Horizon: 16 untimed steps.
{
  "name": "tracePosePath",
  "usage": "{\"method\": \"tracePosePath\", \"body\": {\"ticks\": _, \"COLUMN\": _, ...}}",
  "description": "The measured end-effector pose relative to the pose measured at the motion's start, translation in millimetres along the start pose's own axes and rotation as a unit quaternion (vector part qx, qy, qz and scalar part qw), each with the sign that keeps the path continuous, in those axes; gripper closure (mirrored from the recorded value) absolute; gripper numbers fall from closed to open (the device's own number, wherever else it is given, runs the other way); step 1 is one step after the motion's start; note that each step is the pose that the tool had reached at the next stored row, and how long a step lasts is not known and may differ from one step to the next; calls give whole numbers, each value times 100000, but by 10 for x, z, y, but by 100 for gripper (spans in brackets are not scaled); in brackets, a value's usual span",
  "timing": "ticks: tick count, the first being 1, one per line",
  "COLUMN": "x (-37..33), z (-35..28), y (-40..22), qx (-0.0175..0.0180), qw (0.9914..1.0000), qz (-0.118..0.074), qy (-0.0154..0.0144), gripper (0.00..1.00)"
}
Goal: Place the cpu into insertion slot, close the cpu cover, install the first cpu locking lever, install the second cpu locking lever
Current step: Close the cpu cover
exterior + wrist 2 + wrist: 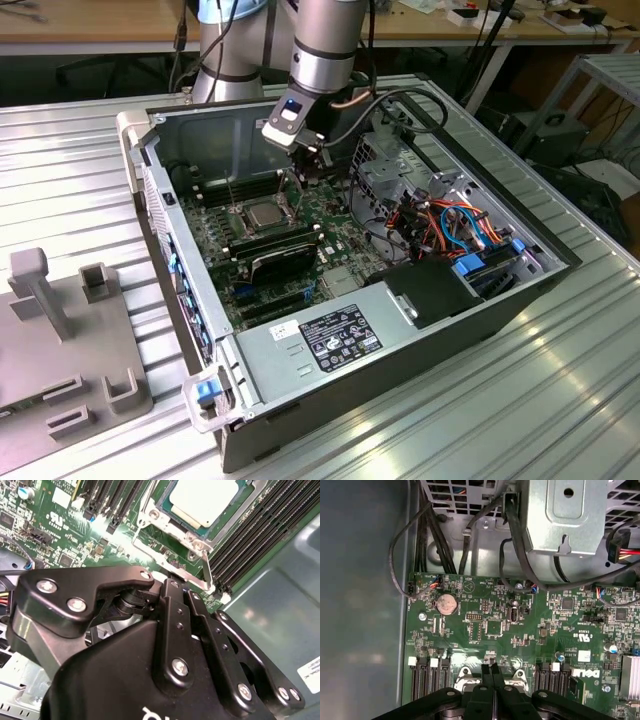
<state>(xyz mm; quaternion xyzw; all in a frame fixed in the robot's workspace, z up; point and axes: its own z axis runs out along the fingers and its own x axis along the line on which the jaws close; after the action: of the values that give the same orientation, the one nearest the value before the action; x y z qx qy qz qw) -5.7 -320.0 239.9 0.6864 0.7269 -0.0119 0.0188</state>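
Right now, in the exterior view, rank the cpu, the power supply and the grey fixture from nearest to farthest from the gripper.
From the gripper:
1. cpu, close by it, inside the case.
2. power supply, at the case's near end.
3. grey fixture, outside the case, at the exterior view's left.

A green motherboard [335, 225] lies in the open case [400, 400]. On the motherboard sit black memory slots [255, 535] and a coin battery [446, 603]. A power supply [330, 335] lies just beside the motherboard; a drive cage [385, 170] and orange and blue cables [455, 225] stand on the exterior view's right of it. Well apart from the motherboard, on the exterior view's left, a grey fixture [60, 340] rests on the table [480, 420]
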Motion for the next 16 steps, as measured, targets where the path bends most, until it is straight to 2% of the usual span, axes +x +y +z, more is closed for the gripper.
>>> {"method": "tracePosePath", "body": {"ticks": 11, "x": 14, "z": 0, "y": -159, "qx": 0, "qw": 100000, "qz": 7, "qy": -3, "gripper": 89}}
{"method": "tracePosePath", "body": {"ticks": 16, "x": 15, "z": 1, "y": -182, "qx": 1, "qw": 100000, "qz": 2, "qy": -2, "gripper": 89}}
